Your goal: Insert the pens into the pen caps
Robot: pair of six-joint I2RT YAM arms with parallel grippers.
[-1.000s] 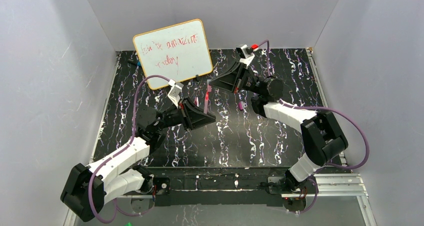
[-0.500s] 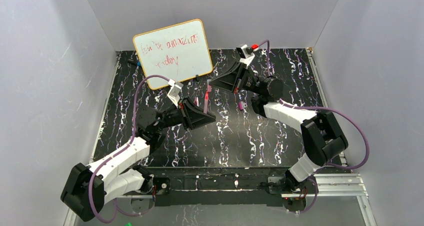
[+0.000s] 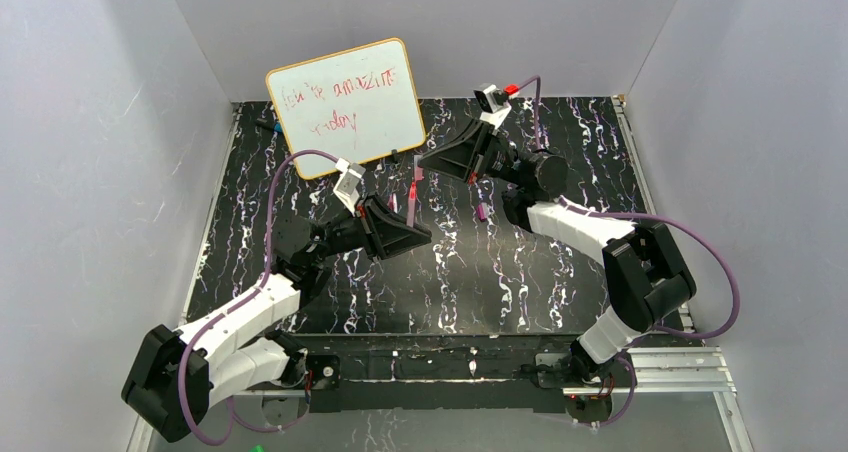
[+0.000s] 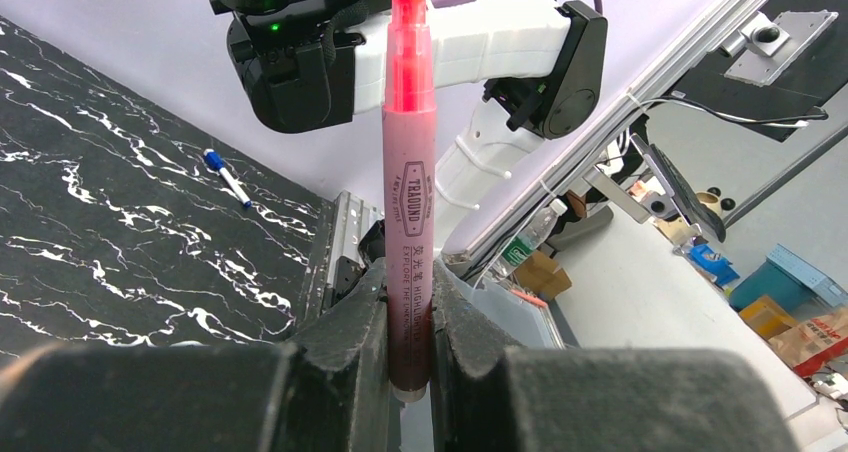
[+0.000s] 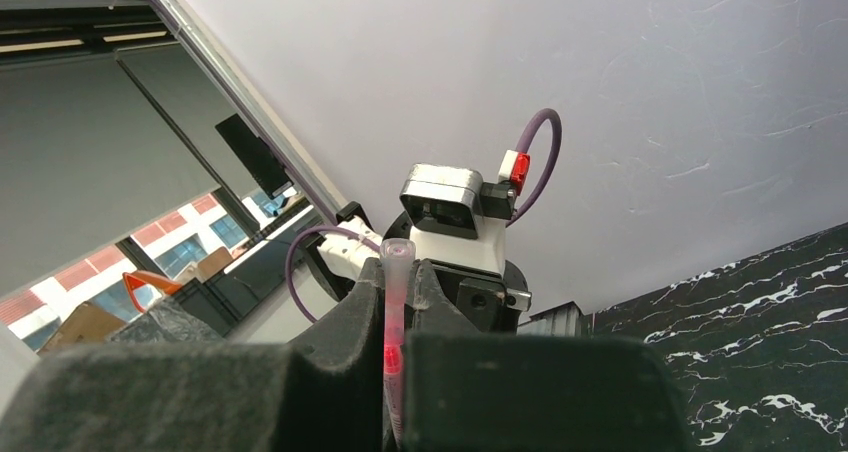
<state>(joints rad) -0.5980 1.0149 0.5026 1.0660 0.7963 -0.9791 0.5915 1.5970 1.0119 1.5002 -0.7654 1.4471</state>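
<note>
A pink-red pen [image 4: 411, 212] stands upright between the fingers of my left gripper [image 4: 408, 272], which is shut on its lower barrel. Its red tip sits inside a translucent pink pen cap [image 4: 408, 57], and the cap's top runs up into the right gripper. In the right wrist view the pen cap [image 5: 397, 257] pokes out between the fingers of my right gripper [image 5: 398, 277], which is shut on it. From above, the pen [image 3: 414, 197] spans from the left gripper [image 3: 408, 224] to the right gripper [image 3: 422, 165]. A small magenta piece [image 3: 482, 210] lies on the mat to the right; whether it is a pen or a cap is unclear.
A whiteboard [image 3: 347, 105] with red writing leans at the back left. A dark blue-tipped marker [image 3: 265, 127] lies beside its left edge on the black marbled mat [image 3: 450, 292] and another marker shows from the left wrist. Grey walls close three sides.
The right wrist has tilted slightly, shifting its camera a little up and left. Both grips and the pen's place look unchanged.
</note>
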